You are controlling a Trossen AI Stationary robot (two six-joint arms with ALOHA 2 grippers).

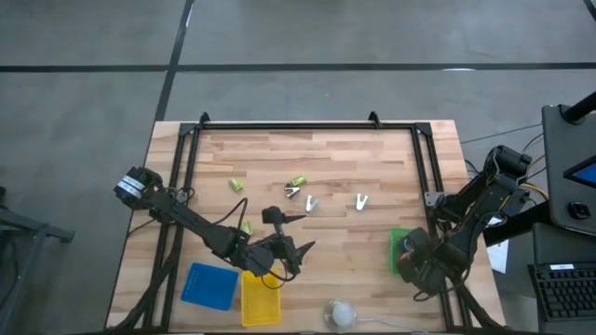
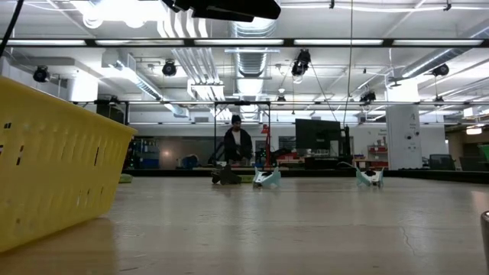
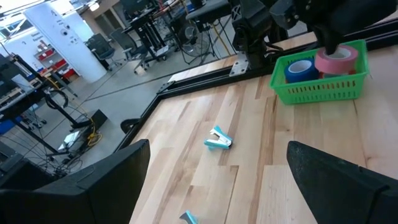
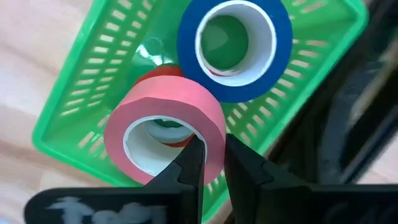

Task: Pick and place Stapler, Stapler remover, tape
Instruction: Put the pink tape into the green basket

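My right gripper is shut on a pink tape roll over the green basket at the table's right side. A blue roll lies flat in that basket, and a red roll shows under the pink one. My left gripper is open and empty, just past the yellow basket. Three staple removers lie on the mid table, one of them straight ahead of the left fingers. The black one lies near my left gripper. My right gripper pinches the pink roll's wall, one finger inside the ring's opening and one outside. The fingers come from above, pointing down. The roll stands tilted on edge, its lower part inside the green basket above the red roll; whether it rests there I cannot tell.
A blue basket stands left of the yellow one at the near edge. Small yellow-green items lie on the mid table, and a white object lies at the near edge. A black frame rims the table. A person stands far behind.
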